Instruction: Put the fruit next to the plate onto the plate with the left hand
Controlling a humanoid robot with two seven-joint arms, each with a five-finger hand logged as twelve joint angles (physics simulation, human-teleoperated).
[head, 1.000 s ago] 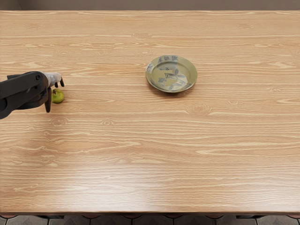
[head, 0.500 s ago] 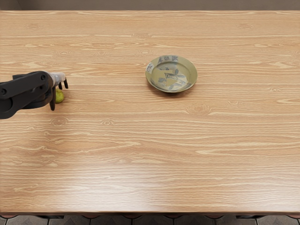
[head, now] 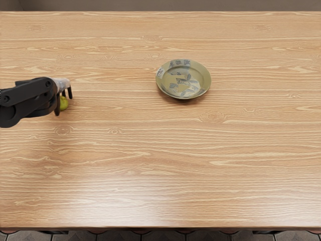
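- Grey-blue markings across the olive-green face of the plate (head: pixel 203 83), too small and blurred to read as letters or as a picture.
- Round and flat on the worktop (head: pixel 160 165), a little right of centre and toward the far side, with bare wood all round the rim.
- Far off to the left, near the worktop's left edge: the fruit (head: pixel 64 103), small and yellow-green, apparently resting on the wood.
- Only 1 sliver of the fruit in sight, at the lower right of the left robot hand (head: pixel 61 93), the rest hidden beneath.
- Cannot tell the fruit's long axis, nor which way its stem end points, with so little showing.
- Well apart from the plate, with a wide stretch of bare wood between the 2.
- Entering from the picture's left edge: a dark arm (head: pixel 25 100), slanting slightly upward to the right and ending in a pale grey wrist, with the left robot hand directly over the fruit.
- State of the left robot hand, whether spread, pressed together or pinching the fruit: impossible to tell, being too small and too dark in this view.
- Light wood grain running left to right along the whole worktop.
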